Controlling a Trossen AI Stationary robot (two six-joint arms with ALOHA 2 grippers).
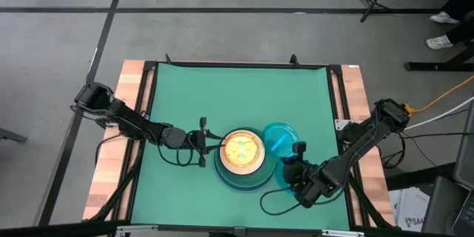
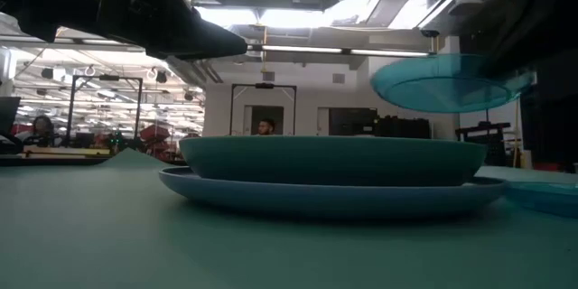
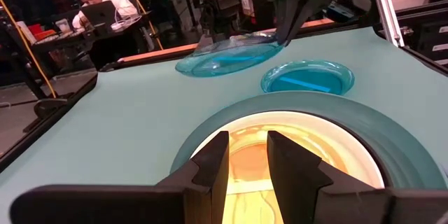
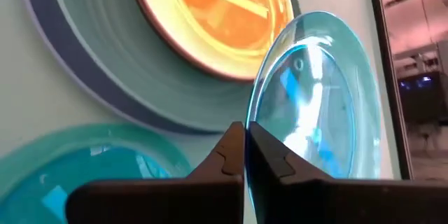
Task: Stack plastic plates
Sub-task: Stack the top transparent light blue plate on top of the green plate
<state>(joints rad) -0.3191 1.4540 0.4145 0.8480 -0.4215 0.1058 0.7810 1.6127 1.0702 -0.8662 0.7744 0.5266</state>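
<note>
**Cyan plate lifted for stacking**

Now your right gripper (image 4: 245,155) pinches the cyan plate (image 4: 311,105) by its rim, holding it clear beside the stack (image 1: 241,155) to drop on the orange plate (image 1: 241,149). Left gripper (image 3: 243,161) hovers there, fingers narrowly apart. Another cyan plate (image 3: 308,78), probably, lies on the green mat (image 1: 222,92). Workshop behind, person (image 3: 98,3) seated.

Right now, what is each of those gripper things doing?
Left gripper: open, holding nothing, at the edge of the stack.
Right gripper: closed on the rim of a cyan plate, lifted off the table.
</note>
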